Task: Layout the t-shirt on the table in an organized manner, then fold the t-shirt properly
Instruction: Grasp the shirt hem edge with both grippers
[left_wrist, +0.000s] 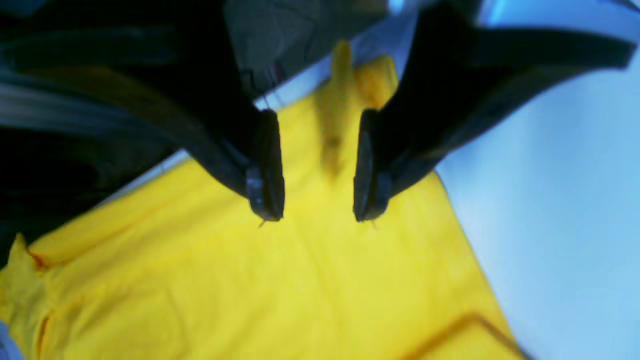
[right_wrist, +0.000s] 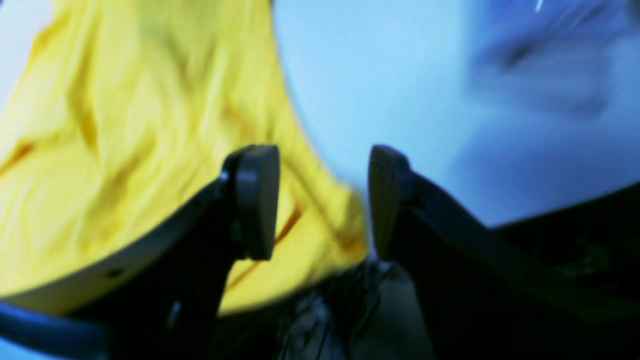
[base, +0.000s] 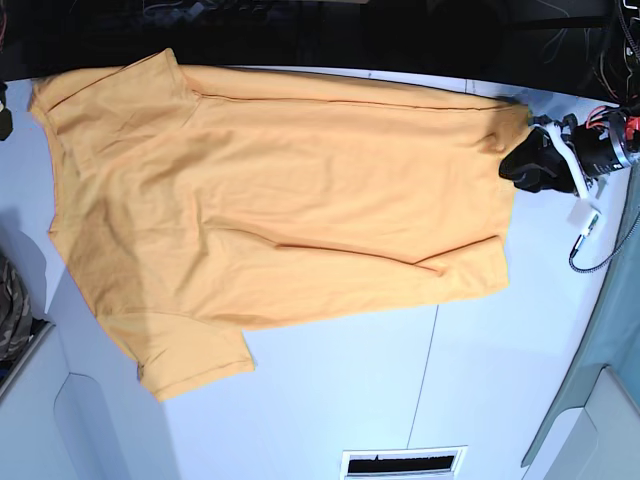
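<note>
The t-shirt (base: 270, 190) lies spread across the far part of the white counter (base: 350, 400), one long edge along the counter's far rim, body broadly flat though creased, both sleeves out; layout judged largely done, with wrinkles near the hem corner yet to smooth; no fold yet made, so folding remains entire; left gripper (left_wrist: 317, 217) stands with jaws apart above the yellow cloth, holding nothing; right gripper (right_wrist: 322, 200) likewise parted, empty, over the shirt's edge where cloth meets bare counter; a dark seam line (base: 425, 380) crosses the near surface.
</note>
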